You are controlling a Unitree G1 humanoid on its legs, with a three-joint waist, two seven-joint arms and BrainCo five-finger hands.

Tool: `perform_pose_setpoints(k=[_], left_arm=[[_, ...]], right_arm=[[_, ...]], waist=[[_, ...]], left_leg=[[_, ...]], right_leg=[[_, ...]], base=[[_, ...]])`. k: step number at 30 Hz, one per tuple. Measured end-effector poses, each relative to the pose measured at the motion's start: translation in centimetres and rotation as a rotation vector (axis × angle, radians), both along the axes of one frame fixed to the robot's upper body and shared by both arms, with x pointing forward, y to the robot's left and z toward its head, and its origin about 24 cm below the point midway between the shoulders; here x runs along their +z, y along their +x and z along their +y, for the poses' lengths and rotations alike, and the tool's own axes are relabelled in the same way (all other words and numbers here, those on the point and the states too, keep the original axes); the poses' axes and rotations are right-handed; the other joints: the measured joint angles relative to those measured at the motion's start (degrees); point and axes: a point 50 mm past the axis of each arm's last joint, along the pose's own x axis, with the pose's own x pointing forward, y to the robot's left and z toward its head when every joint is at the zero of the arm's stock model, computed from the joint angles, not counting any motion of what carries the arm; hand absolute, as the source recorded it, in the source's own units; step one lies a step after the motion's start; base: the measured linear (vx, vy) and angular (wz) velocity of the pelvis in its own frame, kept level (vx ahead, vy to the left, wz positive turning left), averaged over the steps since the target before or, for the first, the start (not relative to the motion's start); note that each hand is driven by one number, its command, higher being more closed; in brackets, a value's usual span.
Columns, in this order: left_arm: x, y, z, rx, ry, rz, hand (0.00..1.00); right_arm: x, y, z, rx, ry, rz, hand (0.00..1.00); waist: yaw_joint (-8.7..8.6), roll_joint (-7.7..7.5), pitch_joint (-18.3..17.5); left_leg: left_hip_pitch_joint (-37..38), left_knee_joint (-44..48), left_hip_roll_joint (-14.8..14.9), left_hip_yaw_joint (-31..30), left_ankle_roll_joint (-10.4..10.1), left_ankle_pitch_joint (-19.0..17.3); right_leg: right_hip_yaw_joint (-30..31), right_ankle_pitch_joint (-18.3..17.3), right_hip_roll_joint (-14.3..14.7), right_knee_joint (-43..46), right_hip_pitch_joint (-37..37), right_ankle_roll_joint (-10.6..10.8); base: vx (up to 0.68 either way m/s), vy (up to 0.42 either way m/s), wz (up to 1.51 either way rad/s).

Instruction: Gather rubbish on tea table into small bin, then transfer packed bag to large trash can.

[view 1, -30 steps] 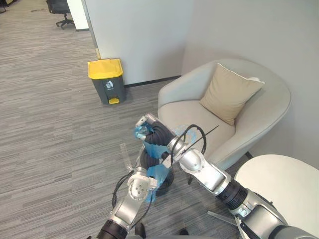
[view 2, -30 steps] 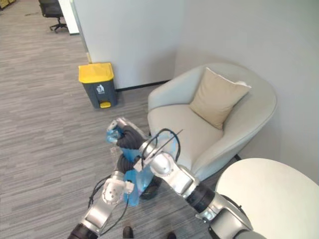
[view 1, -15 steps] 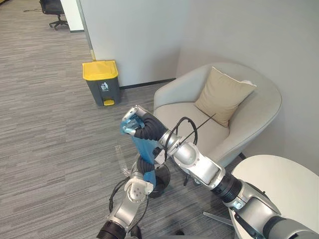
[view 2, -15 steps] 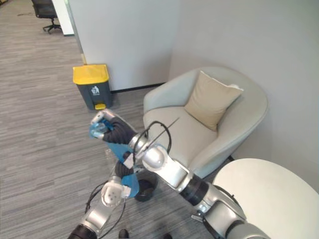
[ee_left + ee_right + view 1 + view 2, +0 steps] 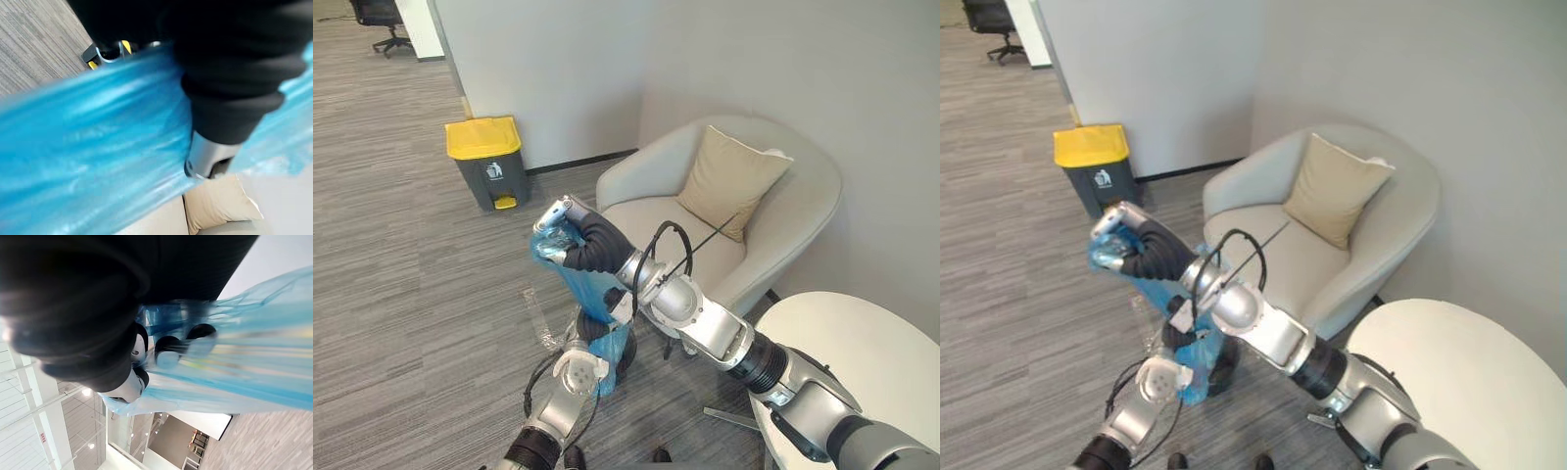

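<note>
While the right hand (image 5: 560, 233) clamps the neck of the blue rubbish bag (image 5: 590, 289) above the small bin (image 5: 632, 354), with the left hand (image 5: 594, 328) buried in film so its grip cannot be told, the bag is still being worked and the carry to the yellow-lidded trash can (image 5: 487, 162) at 11 o'clock remains.

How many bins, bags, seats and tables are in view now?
Bins: 2 (yellow-lidded trash can, small black bin)
Bags: 1 (blue bag, gripped by the right hand)
Seats: 2 (armchair, office chair)
Tables: 1 (white table)
Total: 6
</note>
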Motion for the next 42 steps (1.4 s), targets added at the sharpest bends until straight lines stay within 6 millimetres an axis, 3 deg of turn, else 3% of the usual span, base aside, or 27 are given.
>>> perform_pose_setpoints(k=[10,18,19,26,32,42], left_arm=[[1.3,0.3,0.6,0.052,-0.08,-0.048,1.0],[2.8,0.1,0.6,0.064,-0.145,-0.107,1.0],[2.9,0.0,0.6,0.066,-0.148,-0.112,1.0],[3.8,-0.1,1.3,0.101,-0.193,-0.15,1.0],[5.1,-0.6,1.9,0.132,-0.247,-0.203,1.0],[4.3,-2.5,4.1,0.244,-0.303,-0.18,1.0]], right_arm=[[-3.1,0.0,-2.3,-0.078,0.025,0.113,1.0],[-5.6,0.3,-4.4,-0.219,-0.076,0.098,1.0],[-5.7,0.4,-4.6,-0.226,-0.076,0.1,0.0],[-6.9,0.6,-6.8,-0.388,-0.15,0.043,0.0],[-7.6,1.1,-9.8,-0.604,-0.191,-0.01,0.0],[-9.7,0.6,-15.3,-0.942,-0.161,0.077,0.0]], waist=[[-0.21,0.0,0.1],[-0.09,0.15,0.2],[-0.1,0.18,0.2],[-0.07,0.64,0.5],[-0.04,1.0,0.7],[-0.13,2.08,1.3]], left_leg=[[0.2,0.0,-0.9,0.1,0.8,0.2],[0.2,0.0,-1.9,-1.0,1.0,0.1],[0.2,0.0,-1.9,-1.0,1.0,0.1],[0.2,0.0,-2.2,-1.2,1.3,-0.2],[0.2,0.0,-2.5,-1.6,1.4,-0.2],[0.2,0.0,-3.0,-2.6,1.6,-0.4]], right_leg=[[-0.1,-1.6,-0.4,2.2,-0.7,1.0],[-1.2,-2.6,-1.4,3.0,-0.7,1.1],[-1.3,-2.6,-1.5,3.0,-0.7,1.1],[-1.7,-2.7,-1.8,3.1,-0.6,1.2],[-2.1,-2.7,-2.1,3.0,-0.4,1.2],[-3.2,-2.8,-2.6,2.8,0.3,1.1]], base=[[0.01,0.007,0.0],[0.02,0.026,0.08],[0.0,0.0,0.0],[0.0,0.0,0.0],[0.01,0.004,0.02],[0.02,0.009,0.06]])
